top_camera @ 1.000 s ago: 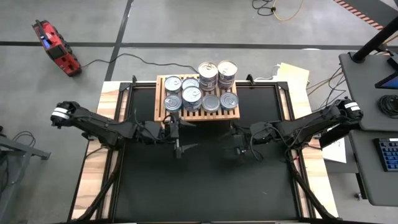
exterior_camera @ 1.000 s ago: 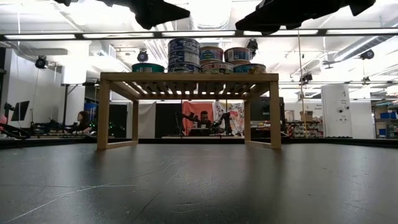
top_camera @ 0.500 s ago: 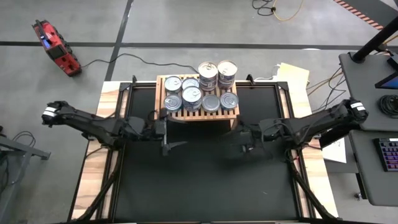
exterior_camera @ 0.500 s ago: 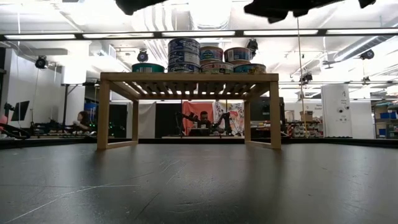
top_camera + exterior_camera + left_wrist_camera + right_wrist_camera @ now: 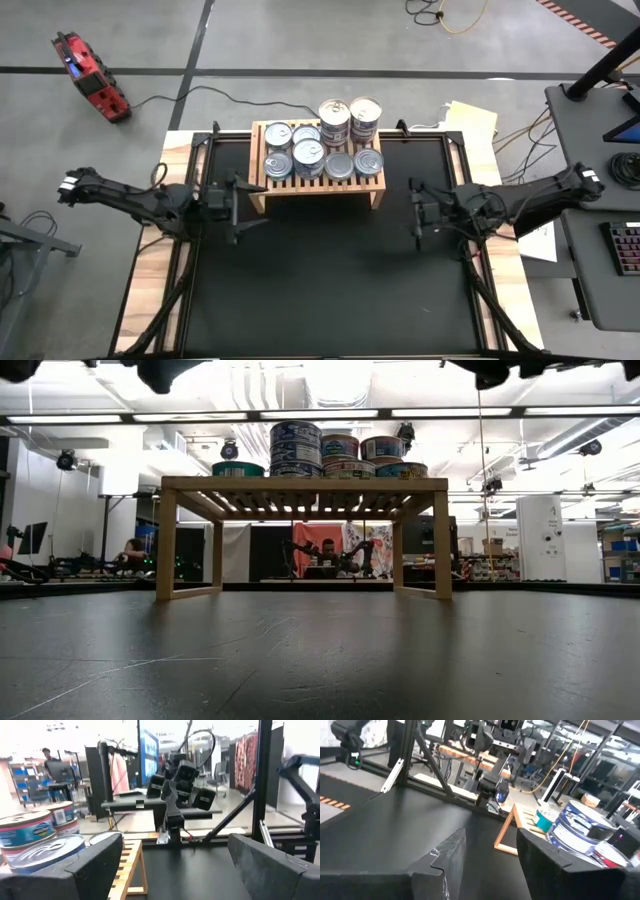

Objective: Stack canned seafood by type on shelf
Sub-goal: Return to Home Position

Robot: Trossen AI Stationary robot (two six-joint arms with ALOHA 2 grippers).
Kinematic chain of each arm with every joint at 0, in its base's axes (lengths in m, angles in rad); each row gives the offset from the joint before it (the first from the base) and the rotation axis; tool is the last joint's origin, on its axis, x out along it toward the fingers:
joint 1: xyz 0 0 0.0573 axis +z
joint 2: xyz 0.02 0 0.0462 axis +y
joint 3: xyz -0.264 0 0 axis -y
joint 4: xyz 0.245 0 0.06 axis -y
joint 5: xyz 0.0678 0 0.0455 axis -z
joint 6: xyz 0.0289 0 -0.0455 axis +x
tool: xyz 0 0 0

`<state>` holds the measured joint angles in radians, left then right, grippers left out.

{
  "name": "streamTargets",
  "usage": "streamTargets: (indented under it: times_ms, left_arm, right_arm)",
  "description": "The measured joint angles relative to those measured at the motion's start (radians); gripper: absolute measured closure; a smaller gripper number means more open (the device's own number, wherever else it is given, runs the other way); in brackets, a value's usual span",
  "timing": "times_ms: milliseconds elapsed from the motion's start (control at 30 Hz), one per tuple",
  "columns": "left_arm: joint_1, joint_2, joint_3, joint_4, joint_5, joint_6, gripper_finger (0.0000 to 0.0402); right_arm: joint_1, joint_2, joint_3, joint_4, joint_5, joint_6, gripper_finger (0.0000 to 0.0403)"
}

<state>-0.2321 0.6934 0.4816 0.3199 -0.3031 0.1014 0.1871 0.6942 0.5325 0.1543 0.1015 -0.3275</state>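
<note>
The light-wood shelf (image 5: 318, 188) stands on its short legs at the table's far middle (image 5: 300, 485). Several canned seafood tins (image 5: 323, 150) sit on its slatted top, some stacked two high (image 5: 296, 448), with silver lids and blue, teal or red labels. My left gripper (image 5: 237, 208) hovers open beside the shelf's left end, nothing between its fingers (image 5: 176, 840). My right gripper (image 5: 418, 213) hovers open off the shelf's right end, also with nothing between its fingers (image 5: 490, 837). In the wrist views the tins (image 5: 35, 837) (image 5: 580, 827) show off to one side.
The black mat (image 5: 320, 280) lies bare in front of the shelf. Black frame rails run along both table sides. A desk with a keyboard (image 5: 620, 250) stands right of the table and a red tool (image 5: 90, 75) lies on the floor. People sit in the room beyond (image 5: 130, 550).
Both grippers have drawn back from in front of the shelf: the left toward the table's left edge, the right toward its right edge. In the low view they have slid outward and almost out of the picture's top. The tins and shelf have kept still.
</note>
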Motion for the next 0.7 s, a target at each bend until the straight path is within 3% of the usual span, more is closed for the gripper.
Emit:
streamTargets:
  times_ms: [533, 700]
  left_arm:
    - [0.001, -0.37, -0.218, 0.009, -0.006, 0.008, 0.0055]
    - [0.001, -0.452, -0.277, 0.008, -0.055, 0.007, 0.0055]
  right_arm:
    - [0.0, -0.401, -0.132, -0.113, 0.004, 0.004, 0.026]
    - [0.0, -0.531, -0.172, -0.157, 0.007, 0.014, 0.0267]
